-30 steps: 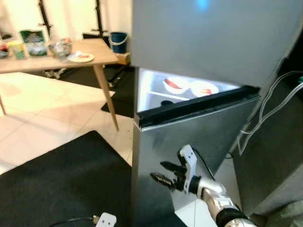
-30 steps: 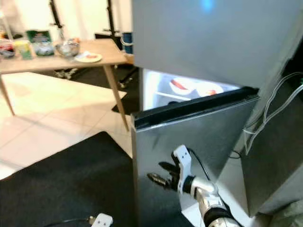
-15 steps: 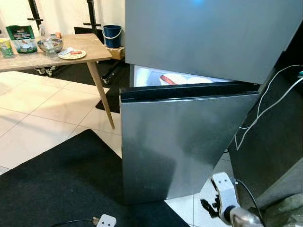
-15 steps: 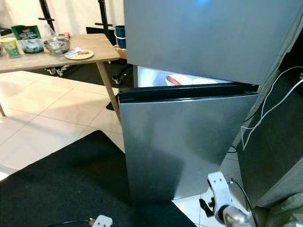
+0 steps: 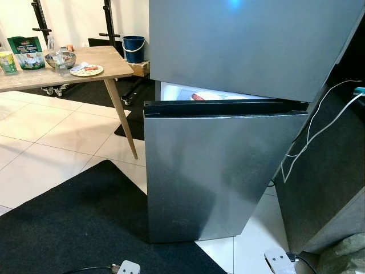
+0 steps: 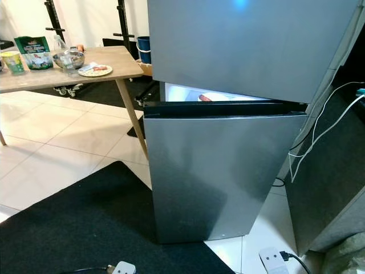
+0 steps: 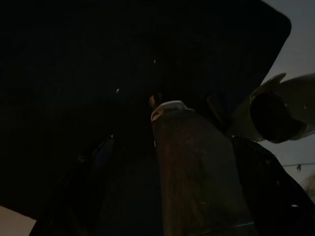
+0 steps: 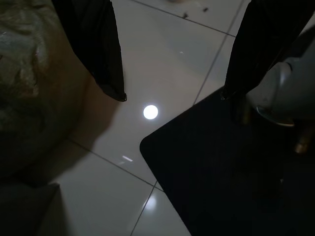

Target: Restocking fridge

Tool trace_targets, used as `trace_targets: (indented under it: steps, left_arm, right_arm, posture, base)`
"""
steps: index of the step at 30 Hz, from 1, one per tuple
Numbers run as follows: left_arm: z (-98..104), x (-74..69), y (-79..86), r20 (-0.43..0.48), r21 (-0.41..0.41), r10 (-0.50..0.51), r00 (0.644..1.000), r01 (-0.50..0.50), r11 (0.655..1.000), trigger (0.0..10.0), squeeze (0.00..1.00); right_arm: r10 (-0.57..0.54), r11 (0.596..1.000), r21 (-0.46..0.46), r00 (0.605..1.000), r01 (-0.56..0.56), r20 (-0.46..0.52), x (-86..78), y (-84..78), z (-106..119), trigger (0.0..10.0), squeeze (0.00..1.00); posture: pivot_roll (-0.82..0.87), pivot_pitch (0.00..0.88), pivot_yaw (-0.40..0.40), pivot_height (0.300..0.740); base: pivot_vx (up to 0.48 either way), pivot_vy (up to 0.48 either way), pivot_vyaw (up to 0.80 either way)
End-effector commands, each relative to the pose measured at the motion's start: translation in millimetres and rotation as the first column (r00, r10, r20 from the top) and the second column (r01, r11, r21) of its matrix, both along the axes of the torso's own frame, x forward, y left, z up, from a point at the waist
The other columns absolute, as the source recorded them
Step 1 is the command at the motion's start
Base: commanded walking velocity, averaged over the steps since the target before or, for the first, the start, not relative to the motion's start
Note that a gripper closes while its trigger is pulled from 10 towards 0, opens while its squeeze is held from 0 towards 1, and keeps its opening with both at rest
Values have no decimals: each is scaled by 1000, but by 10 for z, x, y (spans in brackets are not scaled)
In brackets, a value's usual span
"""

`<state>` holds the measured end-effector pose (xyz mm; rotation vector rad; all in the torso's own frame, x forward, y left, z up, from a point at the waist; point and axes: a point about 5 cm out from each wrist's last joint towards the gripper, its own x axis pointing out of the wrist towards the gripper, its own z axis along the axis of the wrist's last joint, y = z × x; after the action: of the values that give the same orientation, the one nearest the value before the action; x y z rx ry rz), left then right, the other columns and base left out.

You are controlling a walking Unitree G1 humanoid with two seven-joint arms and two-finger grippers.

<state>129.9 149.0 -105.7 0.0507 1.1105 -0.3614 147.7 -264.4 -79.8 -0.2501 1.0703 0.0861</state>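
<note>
White tiled floor (image 5: 51, 137), black mat (image 5: 74, 228) in front of the fridge (image 6: 228, 114); that fridge is my landmark.

Right gripper (image 8: 172, 49): on my right wrist feed I see its two black fingers (image 8: 98, 44) spread wide apart, nothing between them, pointing down at pale tile and the corner of a dark mat (image 8: 231, 172). A lumpy olive-grey bag (image 8: 29, 73) lies just beside one finger.

Left gripper: wrist feed very dark. I make out a dark upright shape with a pale rim (image 7: 170, 105) and little more. Cannot tell how the fingers stand.

Outward to the fridge: steel two-door unit. Upper door (image 5: 245, 40) shut. Lower door (image 5: 217, 171) ajar by a narrow gap at the hinge-far edge, black top lip showing. Through the gap the interior is lit; I see a white plate (image 5: 202, 96) with something red on it, on a shelf.

Left of the fridge, well apart: wooden table (image 5: 108, 60) carrying a green packet (image 5: 23, 52), a metal bowl (image 5: 60, 57), a small plate (image 5: 86, 70), a cup (image 5: 7, 61). Blue bucket (image 5: 134, 48) behind the table, near the fridge's side.

Right of the fridge: white cables (image 5: 311, 131) hanging over a dark panel. The white camera mount of my right gripper shows near the fridge's right foot, that of my left gripper against the mat.
</note>
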Motion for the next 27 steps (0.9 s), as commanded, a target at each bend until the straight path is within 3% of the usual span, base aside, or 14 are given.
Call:
trace_targets:
  steps: [1, 13, 27]
  left_arm:
    - [-69, -210, -34, -87, -3, -18, 996, 18, 1000, 10000, 0]
    - [-65, -196, -41, -83, -5, -27, 996, 27, 1000, 10000, 0]
    - [-64, -192, -25, -78, -2, -8, 997, 8, 1000, 10000, 0]
  right_arm:
    - [2, 1000, -15, 998, -3, -67, -181, -38, -57, 10000, 0]
    - [-17, 999, -39, 997, 14, -73, -206, -88, -51, 10000, 0]
    - [-73, 996, -53, 996, 71, -44, -169, -124, -29, 10000, 0]
  posture:
    - [-91, 0, -64, 740]
    - [-92, 0, -66, 740]
    - [-91, 0, -64, 740]
  base:
    - [296, 0, 0]
    - [470, 0, 780]
    - [436, 0, 0]
